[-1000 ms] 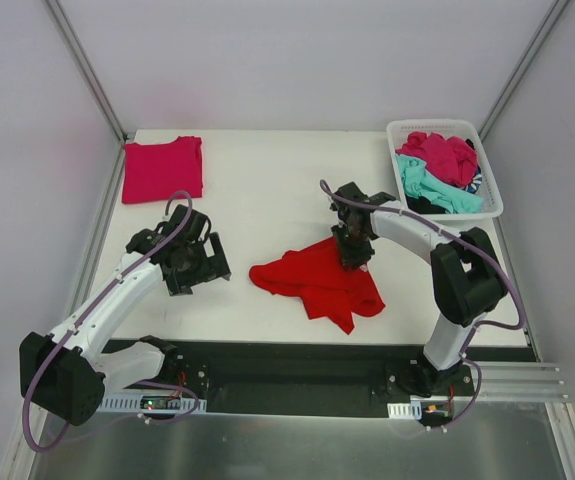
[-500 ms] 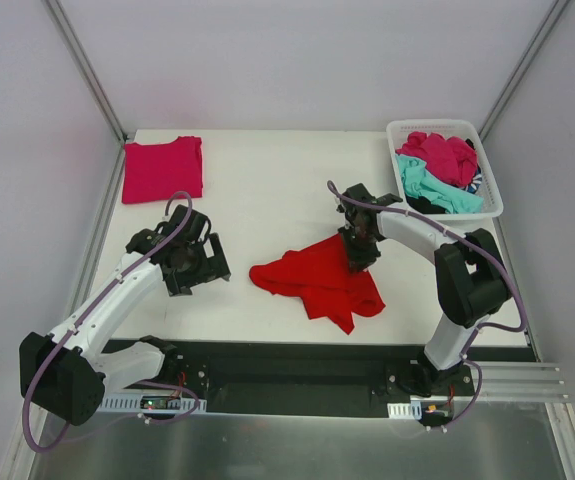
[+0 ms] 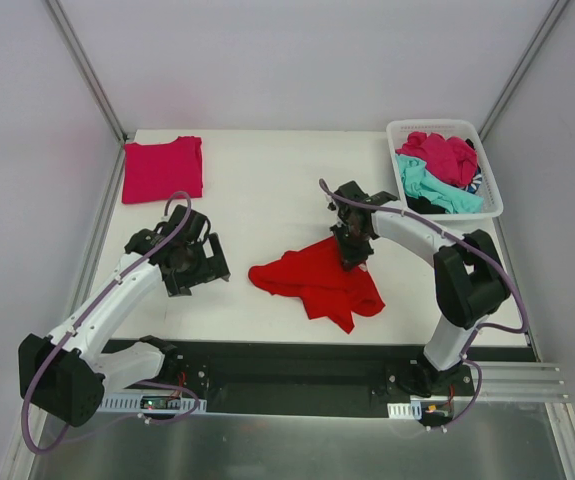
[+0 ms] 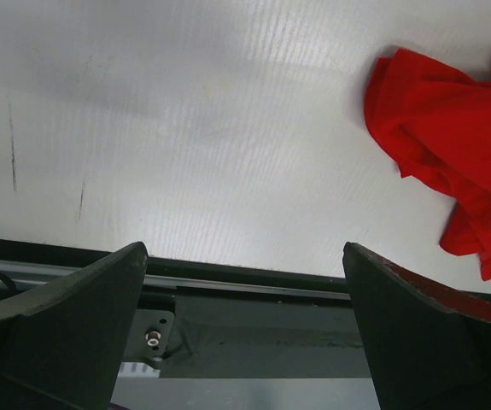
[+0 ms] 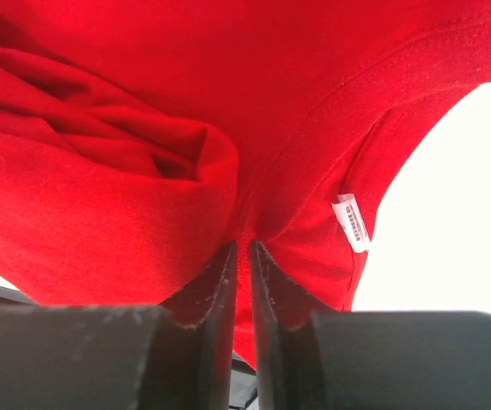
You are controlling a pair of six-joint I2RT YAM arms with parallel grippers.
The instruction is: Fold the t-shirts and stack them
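A crumpled bright red t-shirt (image 3: 317,282) lies in the middle of the white table (image 3: 267,190). My right gripper (image 3: 351,256) is just over its upper right edge, nearly shut and holding nothing, near its white label (image 5: 351,222). My left gripper (image 3: 195,265) hovers left of the red t-shirt, open and holding nothing; in the left wrist view the red t-shirt (image 4: 450,145) shows at the right edge. A folded magenta-pink t-shirt (image 3: 162,168) lies flat at the far left corner.
A white lattice basket (image 3: 445,205) at the far right corner holds a magenta t-shirt (image 3: 441,153), a teal one (image 3: 431,187) and dark cloth. The black rail (image 3: 297,368) runs along the table's near edge, close below the left gripper.
The right gripper's jaws have closed further over the red t-shirt's edge and shifted slightly. The left arm has barely moved.
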